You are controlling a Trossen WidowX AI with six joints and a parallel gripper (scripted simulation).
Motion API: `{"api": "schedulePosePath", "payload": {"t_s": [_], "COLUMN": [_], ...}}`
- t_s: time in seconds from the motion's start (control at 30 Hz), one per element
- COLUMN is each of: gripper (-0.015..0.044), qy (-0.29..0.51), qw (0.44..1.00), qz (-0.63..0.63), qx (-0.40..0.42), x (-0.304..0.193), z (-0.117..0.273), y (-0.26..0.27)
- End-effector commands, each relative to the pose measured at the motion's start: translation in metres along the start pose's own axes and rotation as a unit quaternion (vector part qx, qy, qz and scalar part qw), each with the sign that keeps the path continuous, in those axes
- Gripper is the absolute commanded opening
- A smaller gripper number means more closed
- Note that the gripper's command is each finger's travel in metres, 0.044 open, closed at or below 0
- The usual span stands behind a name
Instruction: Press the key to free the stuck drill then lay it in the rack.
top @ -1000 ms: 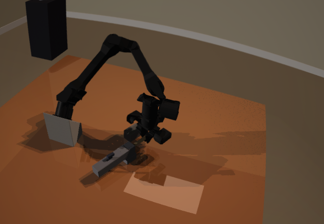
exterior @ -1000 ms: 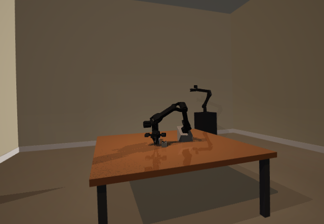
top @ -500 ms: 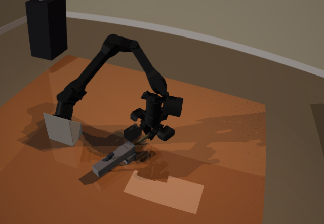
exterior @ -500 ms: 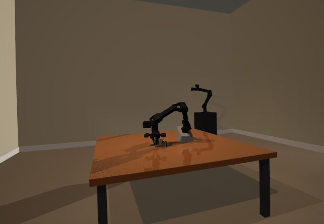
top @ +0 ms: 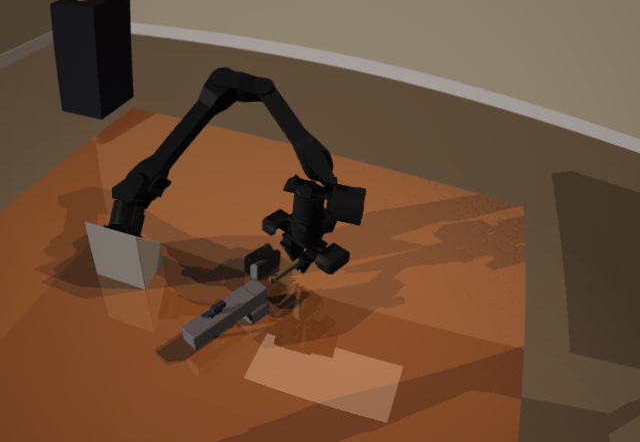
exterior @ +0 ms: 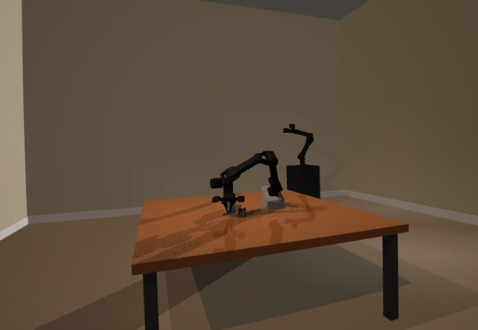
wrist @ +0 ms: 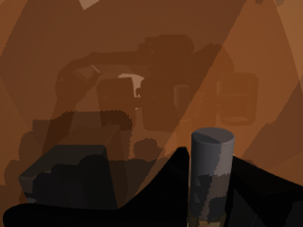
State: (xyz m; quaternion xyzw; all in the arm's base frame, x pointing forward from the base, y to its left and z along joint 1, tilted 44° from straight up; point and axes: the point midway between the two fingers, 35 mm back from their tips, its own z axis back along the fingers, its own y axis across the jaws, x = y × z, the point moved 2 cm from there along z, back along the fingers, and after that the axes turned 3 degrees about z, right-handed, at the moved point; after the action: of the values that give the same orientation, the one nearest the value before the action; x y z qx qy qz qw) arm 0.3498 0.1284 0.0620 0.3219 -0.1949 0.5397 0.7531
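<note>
My gripper (top: 303, 265) (exterior: 229, 212) (wrist: 195, 154) is shut on the drill. The drill (top: 287, 269) (wrist: 212, 165) shows a brass-coloured length and collar in the top view and a grey cylindrical end in the wrist view. It is held above the table, its brass end just off the near end of the long grey housing. The housing (top: 227, 318) carries the small dark key (top: 214, 308) on top; whether the key is down, I cannot tell. The dark notched rack (top: 263, 260) (exterior: 242, 212) (wrist: 71, 163) stands beside the gripper, on the side toward the arm's base.
The arm's pale wedge-shaped base (top: 114, 257) (exterior: 272, 204) stands on the glossy orange table (top: 454, 272) (exterior: 293, 222). A smaller grey block (top: 258, 313) sits under the housing's end. A second arm (exterior: 308, 142) stands on a black pedestal (top: 77, 57) (exterior: 302, 180) off the table.
</note>
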Motion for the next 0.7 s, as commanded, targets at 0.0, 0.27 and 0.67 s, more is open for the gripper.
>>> {"api": "schedulePosePath", "payload": {"t_s": [0.0,0.27,0.67], "gripper": [0.0,0.0,0.0], "qy": [-0.001,-0.001,-0.001], "qw": [1.0,1.0,1.0], "qz": [0.0,0.0,0.0], "qx": [0.0,0.0,0.0], "x": [-0.0003,-0.0013,-0.0027], "z": [0.0033,0.0073,0.013], "y": [0.0,0.0001,0.0004]}}
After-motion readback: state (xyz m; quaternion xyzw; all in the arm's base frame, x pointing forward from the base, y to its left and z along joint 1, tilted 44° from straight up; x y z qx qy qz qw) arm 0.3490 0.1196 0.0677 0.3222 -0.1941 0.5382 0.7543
